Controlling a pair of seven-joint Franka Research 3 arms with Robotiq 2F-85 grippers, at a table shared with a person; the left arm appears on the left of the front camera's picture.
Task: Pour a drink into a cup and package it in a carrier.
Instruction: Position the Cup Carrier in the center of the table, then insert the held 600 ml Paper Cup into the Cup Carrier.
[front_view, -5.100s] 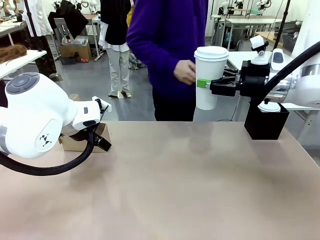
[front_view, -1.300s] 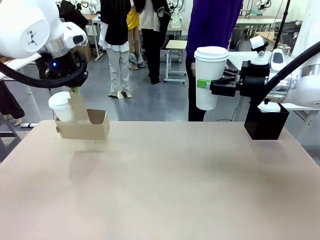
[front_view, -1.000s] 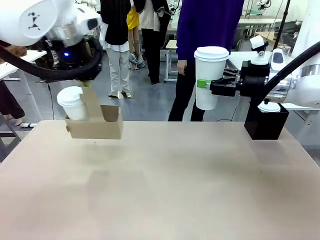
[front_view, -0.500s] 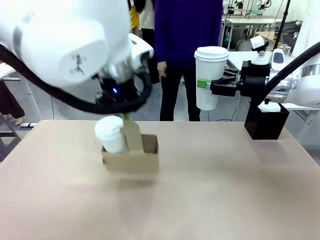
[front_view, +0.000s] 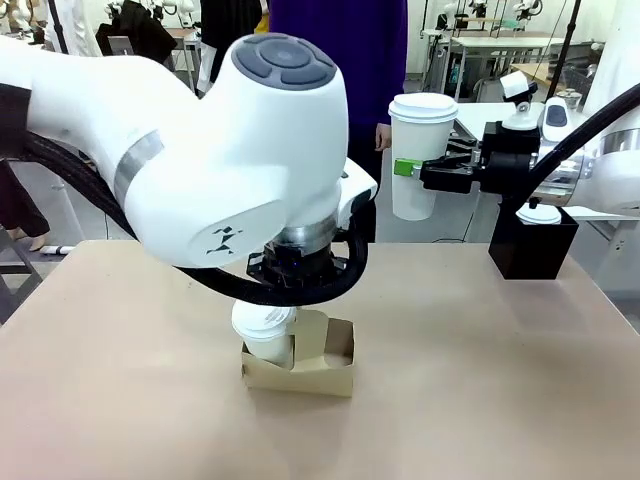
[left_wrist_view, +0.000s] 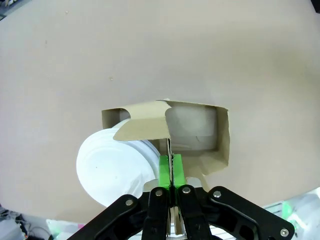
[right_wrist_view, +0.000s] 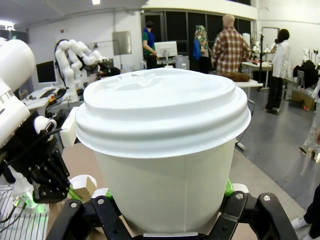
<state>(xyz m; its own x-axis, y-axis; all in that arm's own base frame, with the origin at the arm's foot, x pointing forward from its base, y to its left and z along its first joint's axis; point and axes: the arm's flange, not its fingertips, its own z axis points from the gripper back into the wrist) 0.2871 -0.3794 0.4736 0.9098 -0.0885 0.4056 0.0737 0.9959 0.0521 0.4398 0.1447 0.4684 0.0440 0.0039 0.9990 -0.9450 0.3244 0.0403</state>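
Left wrist view: left gripper (left_wrist_view: 170, 170) pinched carrier's (left_wrist_view: 145, 127) upright panel; short cup (left_wrist_view: 112, 167) sat in slot beside it. Front view: right gripper (front_view: 412, 168) held cup (front_view: 422, 135), well apart from carrier.

The carrier (front_view: 310, 372) is at the middle of the surface (front_view: 480, 380), with a short cup (front_view: 263, 330) in its left slot and the left end effector (left_wrist_view: 170, 169) directly above, clamped on its centre panel. The cup (front_view: 420, 150) sits in the right end effector (front_view: 408, 168), beyond the far edge and up to the left of the black box (front_view: 530, 250) at the far right corner.
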